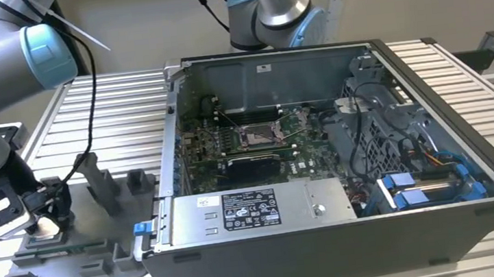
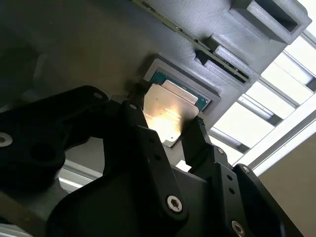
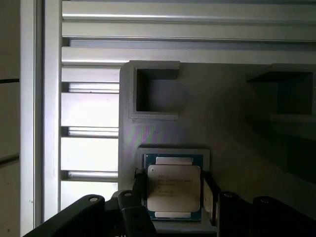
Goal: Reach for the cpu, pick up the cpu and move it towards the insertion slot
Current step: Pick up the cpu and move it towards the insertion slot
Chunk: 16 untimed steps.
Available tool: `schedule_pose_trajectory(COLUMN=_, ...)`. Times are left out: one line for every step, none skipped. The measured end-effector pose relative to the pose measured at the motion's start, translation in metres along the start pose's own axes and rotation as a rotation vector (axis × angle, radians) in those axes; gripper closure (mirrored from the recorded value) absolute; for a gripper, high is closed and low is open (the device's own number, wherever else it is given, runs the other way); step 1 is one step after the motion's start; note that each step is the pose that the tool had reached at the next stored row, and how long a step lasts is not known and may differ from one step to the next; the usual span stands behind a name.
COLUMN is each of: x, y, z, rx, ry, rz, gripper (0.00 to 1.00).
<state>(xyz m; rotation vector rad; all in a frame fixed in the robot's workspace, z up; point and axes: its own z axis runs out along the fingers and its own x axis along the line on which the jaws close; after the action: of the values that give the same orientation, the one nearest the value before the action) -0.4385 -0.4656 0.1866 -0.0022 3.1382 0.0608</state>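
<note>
Silvery cpu (image 3: 174, 192) lies flat in the grey fixture (image 3: 232, 143) pocket, squarely between the claw (image 2: 165, 121) tips; claw spread, straddling it, not yet clamped.

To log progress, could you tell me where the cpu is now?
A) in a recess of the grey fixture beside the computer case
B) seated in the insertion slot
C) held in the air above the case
A: the cpu lies flat in the grey fixture's recess, with the gripper down at it.
</note>
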Motion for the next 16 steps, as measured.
schedule_pose_trajectory(x=0.0, y=0.0002, z=-0.0046, rx=0.0, ry=0.0004, rz=0.001, gripper=1.0)
schedule_pose_trajectory(x=0.0001, y=0.0004, z=-0.0095, rx=0.0004, ry=0.0011, rz=0.001, gripper=1.0)
schedule_pose_trajectory(x=0.0001, y=0.0005, z=-0.0139, rx=0.0003, ry=0.0011, rz=0.001, gripper=1.0)
schedule_pose_trajectory(x=0.0, y=0.0007, z=-0.0183, rx=0.0002, ry=0.001, rz=0.001, gripper=1.0)
schedule_pose_trajectory(x=0.0, y=0.0008, z=-0.0229, rx=0.0004, ry=0.0013, rz=0.001, gripper=1.0)
schedule_pose_trajectory(x=0.0, y=0.001, z=-0.0274, rx=0.0003, ry=0.0011, rz=0.001, gripper=1.0)
schedule_pose_trajectory(x=0.0, y=0.0012, z=-0.0321, rx=0.0004, ry=0.0012, rz=0.001, gripper=1.0)
schedule_pose_trajectory(x=0.0, y=0.0013, z=-0.0364, rx=0.0001, ry=0.0013, rz=0.001, gripper=1.0)
schedule_pose_trajectory(x=-0.0001, y=0.0015, z=-0.0393, rx=-0.001, ry=0.0011, rz=0.001, gripper=1.0)
schedule_pose_trajectory(x=0.0, y=0.0016, z=-0.0426, rx=-0.0018, ry=0.0011, rz=0.001, gripper=1.0)
schedule_pose_trajectory(x=-0.0001, y=0.0018, z=-0.0469, rx=-0.0022, ry=0.001, rz=0.001, gripper=1.0)
schedule_pose_trajectory(x=-0.0001, y=0.0019, z=-0.0512, rx=-0.002, ry=0.0014, rz=0.001, gripper=1.0)
schedule_pose_trajectory(x=-0.0001, y=0.0021, z=-0.056, rx=-0.0022, ry=0.0011, rz=0.001, gripper=1.0)
schedule_pose_trajectory(x=-0.0001, y=0.0023, z=-0.0605, rx=-0.0023, ry=0.0011, rz=0.001, gripper=1.0)
schedule_pose_trajectory(x=-0.0001, y=0.0025, z=-0.065, rx=-0.0022, ry=0.0013, rz=0.001, gripper=1.0)
schedule_pose_trajectory(x=-0.0001, y=0.0027, z=-0.0696, rx=-0.0023, ry=0.0011, rz=0.001, gripper=1.0)
